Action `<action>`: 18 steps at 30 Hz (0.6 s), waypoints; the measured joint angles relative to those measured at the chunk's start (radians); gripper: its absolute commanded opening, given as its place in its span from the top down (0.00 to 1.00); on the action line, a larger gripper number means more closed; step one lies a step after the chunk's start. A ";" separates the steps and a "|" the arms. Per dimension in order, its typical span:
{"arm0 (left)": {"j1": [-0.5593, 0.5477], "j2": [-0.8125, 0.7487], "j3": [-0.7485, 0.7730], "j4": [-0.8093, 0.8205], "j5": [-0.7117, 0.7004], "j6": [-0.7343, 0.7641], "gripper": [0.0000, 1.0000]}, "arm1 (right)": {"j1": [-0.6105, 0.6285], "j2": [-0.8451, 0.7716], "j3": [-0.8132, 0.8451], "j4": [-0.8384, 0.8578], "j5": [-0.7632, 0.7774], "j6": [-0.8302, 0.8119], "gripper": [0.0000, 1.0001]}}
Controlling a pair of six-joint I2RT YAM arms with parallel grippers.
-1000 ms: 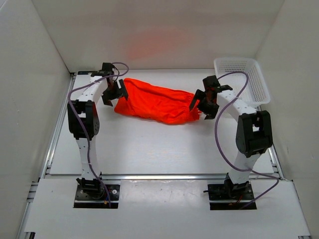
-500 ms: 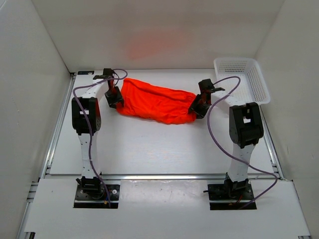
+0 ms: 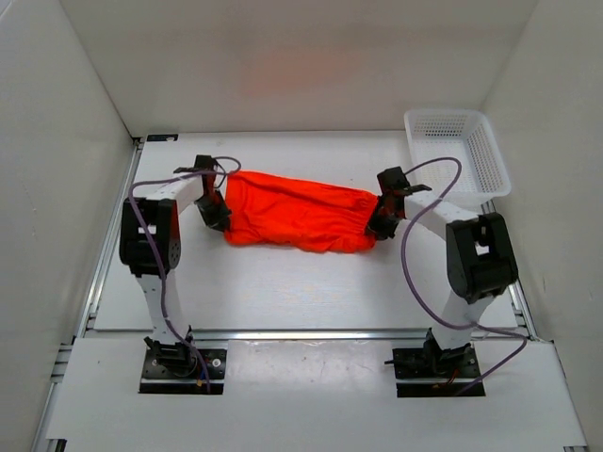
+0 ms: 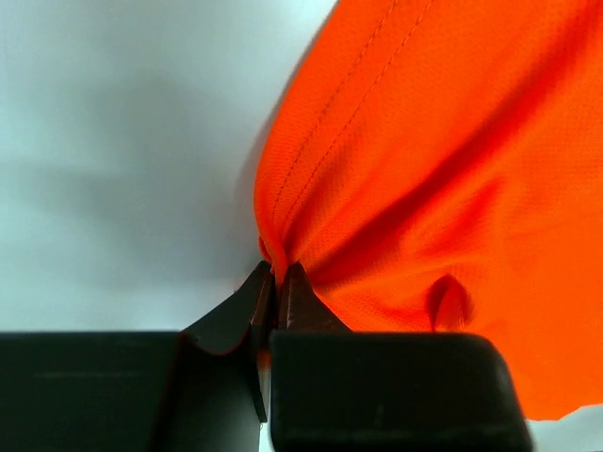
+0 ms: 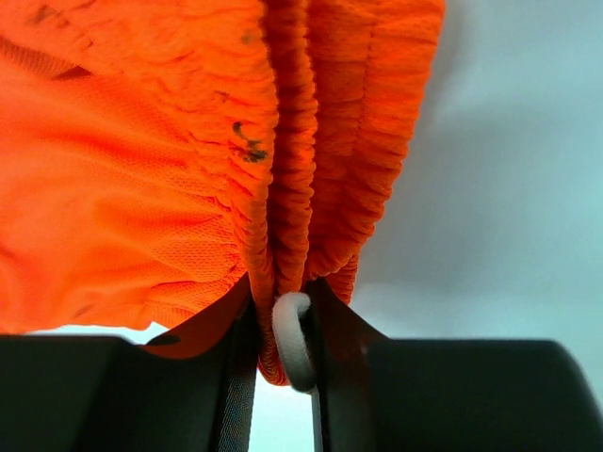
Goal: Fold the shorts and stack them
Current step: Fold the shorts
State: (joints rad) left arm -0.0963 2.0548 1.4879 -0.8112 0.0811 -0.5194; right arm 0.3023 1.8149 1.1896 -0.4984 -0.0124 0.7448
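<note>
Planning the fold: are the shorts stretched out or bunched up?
Stretched out: the shorts lie lengthwise, left gripper pinching the hem, right gripper the waistband.

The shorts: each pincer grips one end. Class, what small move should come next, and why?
Probably lift both ends slightly and draw them apart. The left pincer is shut on a stitched edge of the shorts, the right pincer on the gathered waistband and white drawstring, yet the cloth lies rumpled on the table. It likely needs pulling taut before folding.
</note>
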 measured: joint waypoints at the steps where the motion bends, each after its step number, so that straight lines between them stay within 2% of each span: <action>1: -0.005 -0.054 -0.079 0.006 -0.004 -0.006 0.90 | 0.002 -0.037 -0.041 -0.008 0.008 -0.007 1.00; 5: -0.040 -0.259 -0.323 -0.004 -0.017 -0.028 0.80 | 0.009 -0.211 -0.192 -0.059 0.044 -0.046 1.00; 6: -0.055 -0.315 -0.375 -0.013 -0.016 -0.035 0.75 | 0.009 -0.256 -0.222 -0.077 0.053 -0.055 1.00; 7: -0.071 -0.367 -0.422 -0.014 -0.018 -0.042 0.48 | 0.008 -0.306 -0.254 -0.095 0.064 -0.071 0.90; 8: -0.085 -0.417 -0.460 -0.021 -0.014 -0.042 0.34 | 0.008 -0.346 -0.272 -0.118 0.071 -0.082 0.76; 10: -0.110 -0.507 -0.523 -0.022 -0.005 -0.055 0.14 | 0.008 -0.402 -0.287 -0.160 0.082 -0.107 0.32; 11: -0.114 -0.543 -0.544 -0.027 -0.002 -0.060 0.00 | 0.008 -0.419 -0.287 -0.176 0.092 -0.114 0.07; 12: -0.115 -0.571 -0.554 -0.033 -0.002 -0.067 0.00 | 0.008 -0.433 -0.287 -0.186 0.100 -0.117 0.00; 18: -0.116 -0.623 -0.523 -0.069 -0.018 -0.082 0.00 | -0.024 -0.526 -0.329 -0.218 0.121 -0.126 0.00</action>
State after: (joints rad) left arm -0.2119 1.4319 0.9649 -0.8799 0.0631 -0.6018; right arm 0.2787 1.2888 0.8604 -0.7162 0.1089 0.6186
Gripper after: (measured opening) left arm 0.997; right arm 0.998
